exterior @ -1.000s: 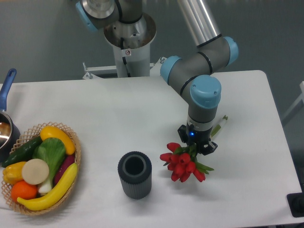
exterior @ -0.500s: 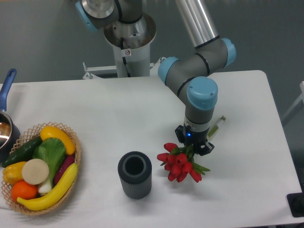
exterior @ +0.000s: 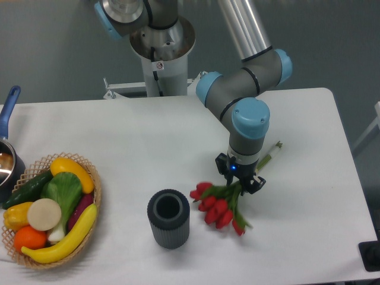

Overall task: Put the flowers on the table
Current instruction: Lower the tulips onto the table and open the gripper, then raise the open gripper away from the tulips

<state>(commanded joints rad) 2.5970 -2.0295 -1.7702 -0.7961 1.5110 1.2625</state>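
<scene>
The flowers (exterior: pixel 216 206), a bunch of red tulips with green stems, hang low over the white table (exterior: pixel 178 136), just right of the dark vase (exterior: pixel 168 218). Their heads point toward the front left, and the stem ends (exterior: pixel 270 154) stick out behind the wrist to the upper right. My gripper (exterior: pixel 240 181) points straight down and is shut on the stems just behind the red heads. I cannot tell whether the heads touch the tabletop. The fingertips are mostly hidden by the wrist and the leaves.
A wicker basket (exterior: pixel 95 196) of fruit and vegetables stands at the front left. A pot with a blue handle (exterior: pixel 8 107) sits at the left edge. The arm's base column (exterior: pixel 161 53) rises behind the table's far edge.
My gripper has moved slightly left and down with the flowers. The tulip heads have shifted left, closer to the vase, and now look lower and more spread out.
</scene>
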